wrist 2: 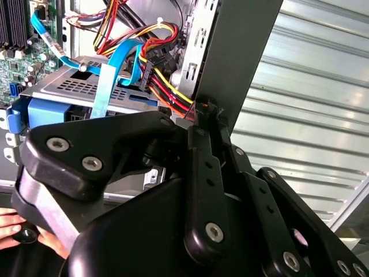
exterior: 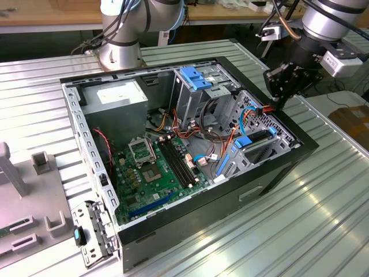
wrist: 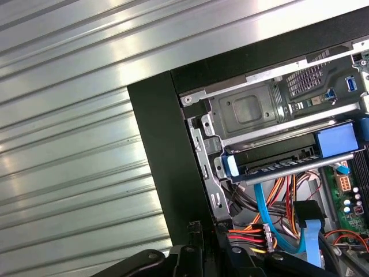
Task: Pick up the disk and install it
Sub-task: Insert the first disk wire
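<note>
Black linkage tool [exterior: 281,104] with tips drawn narrow, together, a wire bundle gripped, right at the upper rim of the open black computer case [exterior: 300,151]. Just below the tips in both wrist views, that red, yellow and orange wire bundle [wrist 2: 164,86] and flat light-blue cables [wrist: 266,210]. A little further in, the disk [wrist: 275,159], dark and flat with bright blue plastic side rails, seated in the grey metal drive cage [exterior: 271,124]. Deeper, a green motherboard [exterior: 153,176]. Beyond that, a grey power supply [exterior: 112,109] with a white label, print too small to read. All around, a ribbed silver metal counter [exterior: 288,231]. Farthest, a wooden bench [exterior: 52,12].
</note>
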Tool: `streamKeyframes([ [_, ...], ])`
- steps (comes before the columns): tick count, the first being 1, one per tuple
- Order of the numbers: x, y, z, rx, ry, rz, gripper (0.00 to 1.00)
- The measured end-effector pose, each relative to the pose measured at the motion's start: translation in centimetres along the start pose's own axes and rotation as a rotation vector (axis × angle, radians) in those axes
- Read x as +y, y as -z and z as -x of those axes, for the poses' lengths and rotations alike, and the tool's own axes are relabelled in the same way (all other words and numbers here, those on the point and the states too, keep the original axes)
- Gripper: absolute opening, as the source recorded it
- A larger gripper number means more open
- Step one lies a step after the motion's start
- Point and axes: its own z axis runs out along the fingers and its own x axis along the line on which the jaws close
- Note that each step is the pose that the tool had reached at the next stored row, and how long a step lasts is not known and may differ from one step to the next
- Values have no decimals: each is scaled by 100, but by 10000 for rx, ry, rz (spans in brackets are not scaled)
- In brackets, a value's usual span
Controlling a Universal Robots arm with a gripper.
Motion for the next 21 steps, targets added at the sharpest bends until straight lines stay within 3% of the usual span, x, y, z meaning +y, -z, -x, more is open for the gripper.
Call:
streamKeyframes([
  [3,-5,-2,-17,1,0,1,16],
  [7,-5,2,-20,1,1,2,16],
  [10,-7,59,-25,-12,-69,12,16],
  [13,-8,66,-25,-14,-523,58,16],
  [17,-8,66,-25,14,-1640,159,16],
  [21,-8,66,-25,35,-2322,221,16],
])
